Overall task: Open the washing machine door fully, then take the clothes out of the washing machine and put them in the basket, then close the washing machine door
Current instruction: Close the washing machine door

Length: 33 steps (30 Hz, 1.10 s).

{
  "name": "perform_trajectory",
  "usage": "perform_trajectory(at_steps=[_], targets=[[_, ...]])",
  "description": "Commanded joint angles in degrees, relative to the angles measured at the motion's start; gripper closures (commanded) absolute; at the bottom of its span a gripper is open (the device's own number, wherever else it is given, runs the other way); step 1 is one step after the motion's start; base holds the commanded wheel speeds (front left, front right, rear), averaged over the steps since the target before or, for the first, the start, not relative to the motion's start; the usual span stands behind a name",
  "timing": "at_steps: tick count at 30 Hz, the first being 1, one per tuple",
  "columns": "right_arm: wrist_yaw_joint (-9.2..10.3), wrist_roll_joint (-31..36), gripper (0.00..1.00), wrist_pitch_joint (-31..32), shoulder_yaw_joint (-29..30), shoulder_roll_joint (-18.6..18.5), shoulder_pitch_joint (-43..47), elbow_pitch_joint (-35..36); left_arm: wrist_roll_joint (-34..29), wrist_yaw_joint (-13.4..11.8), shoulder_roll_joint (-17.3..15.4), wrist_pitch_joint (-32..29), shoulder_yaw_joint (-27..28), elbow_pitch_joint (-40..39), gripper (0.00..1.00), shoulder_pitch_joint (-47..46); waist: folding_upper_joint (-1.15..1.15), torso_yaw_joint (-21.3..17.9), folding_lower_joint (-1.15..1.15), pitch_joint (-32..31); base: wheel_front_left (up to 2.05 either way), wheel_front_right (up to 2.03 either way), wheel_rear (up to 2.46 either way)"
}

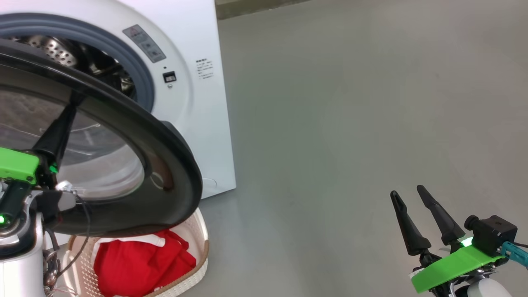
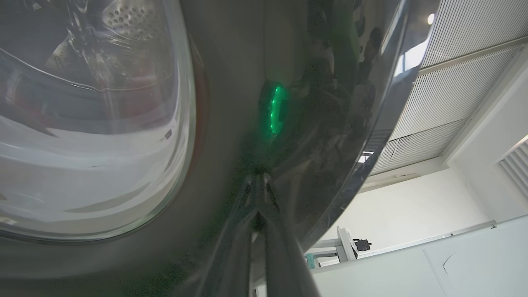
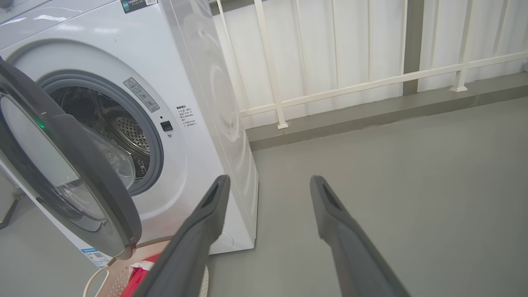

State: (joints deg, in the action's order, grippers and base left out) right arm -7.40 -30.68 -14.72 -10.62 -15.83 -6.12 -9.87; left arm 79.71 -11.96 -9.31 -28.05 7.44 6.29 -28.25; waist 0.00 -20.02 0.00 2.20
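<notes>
Head view: washing machine door (image 1: 175,165) stands abt half swung, 9 o'clock of frame, lower edge hanging over the basket (image 1: 197,275) at 7 o'clock. Can't tell if door edge touches the rim.

Progress, my read:
- open door: done
- unload: looks done. Clothes (image 1: 140,260) are in the basket.
- close door: in hand, not yet shut. Door has to go flush to the washing machine (image 1: 202,107), catch into the small dark slot (image 1: 169,76) at 3 o'clock of the opening.

Containers:
- basket: red bundle w/ white trim, fills most of what shows; far part hidden under the door.
- drum (image 1: 53,47), 11 o'clock: bare steel, no fabric where visible. Lower part blocked by the door, so can't fully confirm empty.

Grippers:
- left gripper (image 1: 75,101): fingers pressed together, nothing between them. Left wrist view has the tips (image 2: 258,181) against the door's glossy black outer face, just beside the glass bowl. Reads as a push, not a grasp.
- right gripper (image 1: 407,191), 4 o'clock: fingers apart, empty, over bare floor (image 1: 350,123), well apart from machine & basket.
</notes>
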Motion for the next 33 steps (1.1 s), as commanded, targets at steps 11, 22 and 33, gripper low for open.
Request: perform_trajectory(at_steps=[11, 22, 33], targets=[[-0.09, 0.83, 0.0, -0.28, -0.32, -0.18, -1.83, 1.64, -0.72, 2.27, -2.34, 1.19, 2.32, 1.53, 1.0, -4.64, 0.0, -0.46, 0.0, 0.79, 0.0, 0.0, 0.0], [-0.09, 0.65, 0.0, -0.28, -0.5, -0.5, -1.83, 1.36, -0.76, 3.47, -2.33, 0.92, 2.04, 1.78, 1.0, -4.08, 0.0, 2.26, 0.0, 0.33, 0.0, 0.0, 0.0], [-0.09, 0.74, 0.0, -0.28, -0.53, -0.71, -1.56, 1.41, -3.75, 6.18, -3.61, 0.64, -0.45, 0.29, 0.26, -1.43, 0.0, 5.5, 0.0, -0.29, 0.0, 0.0, 0.0]])
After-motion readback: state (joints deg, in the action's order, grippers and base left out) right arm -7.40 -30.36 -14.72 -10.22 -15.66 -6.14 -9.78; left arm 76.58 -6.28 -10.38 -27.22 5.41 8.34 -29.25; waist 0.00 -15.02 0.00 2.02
